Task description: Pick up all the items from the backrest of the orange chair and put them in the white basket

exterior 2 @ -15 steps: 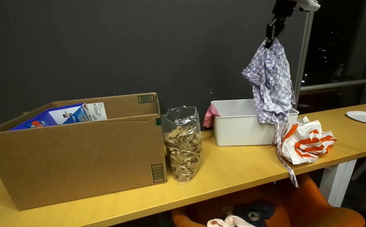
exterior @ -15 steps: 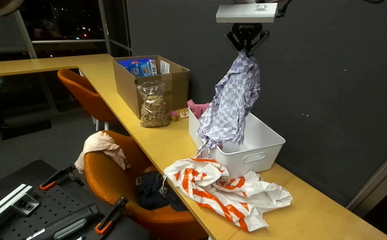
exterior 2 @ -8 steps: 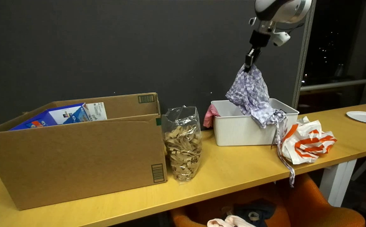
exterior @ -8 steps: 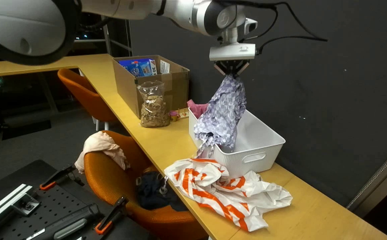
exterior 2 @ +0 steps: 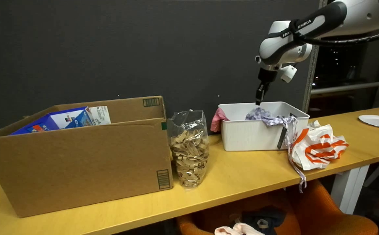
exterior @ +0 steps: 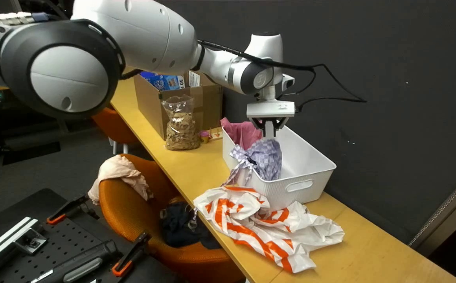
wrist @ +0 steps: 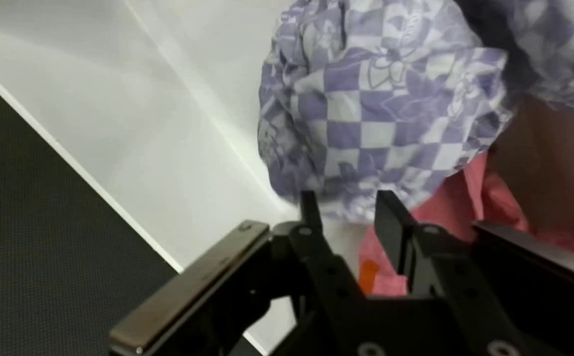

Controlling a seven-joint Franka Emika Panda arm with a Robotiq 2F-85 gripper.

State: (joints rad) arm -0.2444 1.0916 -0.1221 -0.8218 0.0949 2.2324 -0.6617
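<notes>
My gripper (exterior: 269,136) points down over the white basket (exterior: 310,194), jaws apart with nothing between them. In the wrist view the gripper (wrist: 348,198) stands just above the purple checkered cloth (wrist: 366,113). That cloth (exterior 2: 258,113) lies bunched in the basket, with its ties (exterior 2: 290,140) hanging over the near rim and down past the table edge. A pink cloth (exterior: 243,133) lies in the basket's far end, partly over the rim. A pale peach cloth (exterior: 118,173) hangs over the orange chair's backrest (exterior: 122,208). A dark navy item (exterior: 181,226) lies on the seat.
A white and orange plastic bag (exterior: 267,232) lies against the basket on the table (exterior: 369,243). A clear bag of brown strips (exterior 2: 189,153) and a cardboard box (exterior 2: 78,169) stand beyond the basket's other end. A dark wall (exterior: 369,118) rises behind.
My gripper has come down with the purple checkered cloth, from high above the basket into it, and has opened. The cloth has dropped into the basket and lies below the fingers.
</notes>
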